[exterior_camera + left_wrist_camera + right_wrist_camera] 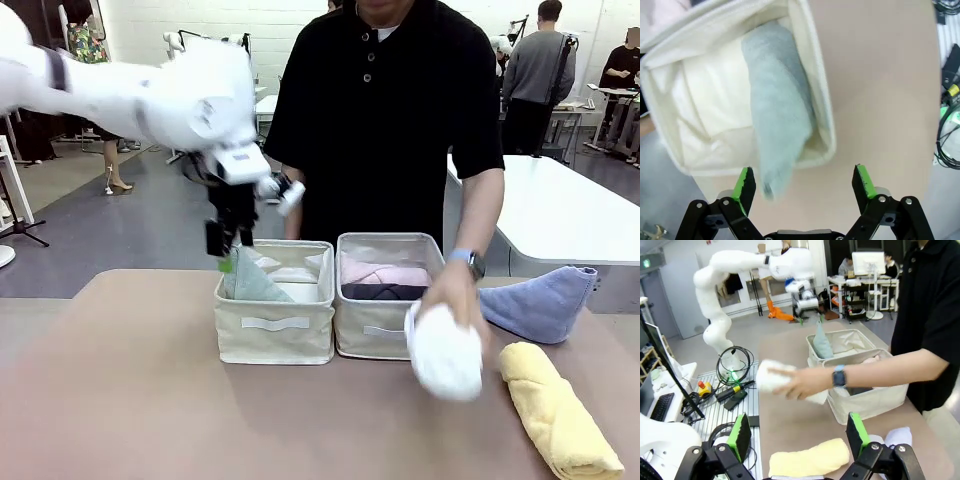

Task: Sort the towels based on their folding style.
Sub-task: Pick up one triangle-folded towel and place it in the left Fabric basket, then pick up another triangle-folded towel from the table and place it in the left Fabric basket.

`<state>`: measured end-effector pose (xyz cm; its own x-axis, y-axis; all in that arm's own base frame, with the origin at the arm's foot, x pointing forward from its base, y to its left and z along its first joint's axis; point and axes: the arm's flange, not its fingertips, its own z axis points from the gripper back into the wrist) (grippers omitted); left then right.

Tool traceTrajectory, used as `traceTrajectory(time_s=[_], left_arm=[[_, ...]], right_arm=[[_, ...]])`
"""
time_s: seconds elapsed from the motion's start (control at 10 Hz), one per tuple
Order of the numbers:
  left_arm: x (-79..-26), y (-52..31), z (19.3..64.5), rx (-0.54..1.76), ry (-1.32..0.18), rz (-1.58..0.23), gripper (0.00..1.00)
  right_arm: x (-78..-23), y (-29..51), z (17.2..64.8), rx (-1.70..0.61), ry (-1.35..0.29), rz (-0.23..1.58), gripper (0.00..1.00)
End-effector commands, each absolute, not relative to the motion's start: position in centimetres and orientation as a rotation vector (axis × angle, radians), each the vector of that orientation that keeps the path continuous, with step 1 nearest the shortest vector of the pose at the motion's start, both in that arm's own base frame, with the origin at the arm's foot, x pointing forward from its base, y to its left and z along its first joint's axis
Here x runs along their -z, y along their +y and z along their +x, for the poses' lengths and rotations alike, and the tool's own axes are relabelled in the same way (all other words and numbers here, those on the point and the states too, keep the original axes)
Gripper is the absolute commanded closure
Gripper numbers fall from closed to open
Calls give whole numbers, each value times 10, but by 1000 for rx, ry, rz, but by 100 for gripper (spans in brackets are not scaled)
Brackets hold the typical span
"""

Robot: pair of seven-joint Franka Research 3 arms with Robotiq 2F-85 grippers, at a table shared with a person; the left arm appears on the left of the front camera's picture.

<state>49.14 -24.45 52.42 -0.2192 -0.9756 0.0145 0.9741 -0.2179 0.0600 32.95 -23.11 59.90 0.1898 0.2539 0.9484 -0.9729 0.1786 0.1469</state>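
My left gripper (pixel 804 182) and right gripper (pixel 798 433) gape wide, empty. The yellow towel (pixel 555 415) at five o'clock looks soft and light, so I'd pinch it mid-roll.

Free over the surface (pixel 110 400) at its near left corner. Blocked midway by left bin (pixel 275 342), right bin (pixel 368 342); right of the middle by a person's hand (pixel 450 298) with white towel (pixel 446 360).

The white left arm (pixel 150 100) has glossy rounded joint housings and a dark band toward 9 o'clock. The left tool (pixel 802 185) and right tool (pixel 797 432) are black screwed linkages tipped with bright green pads (pixel 745 182). The person wears a black short-sleeved buttoned polo shirt (pixel 400 120) and a pale-blue-strapped wristwatch (pixel 465 260).
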Motion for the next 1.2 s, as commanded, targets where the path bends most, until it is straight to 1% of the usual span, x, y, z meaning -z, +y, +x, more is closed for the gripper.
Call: traceTrajectory(time_s=[0.0,0.1,0.2,0.3,0.5,0.6,0.7,1.1], left_arm=[[-574,-148,411,1747,-232,-19,0],[-593,-98,373,1698,-324,-41,0],[-597,-56,351,1641,-396,-68,0],[-592,-25,347,1577,-406,-110,0],[-573,2,353,1507,-367,-171,0],[-568,6,354,1463,-316,-157,0],[-584,13,334,1513,-403,-163,0],[-584,13,334,1513,-403,-163,0]], right_arm=[[-599,-232,329,-1098,-967,979,0],[-599,-232,329,-1098,-967,979,0],[-599,-232,329,-1098,-967,979,0],[-599,-232,329,-1098,-967,979,0],[-599,-232,329,-1098,-967,979,0],[-599,-232,329,-1098,-967,979,0],[-599,-232,329,-1098,-967,979,0],[-599,-232,329,-1098,-967,979,0]])
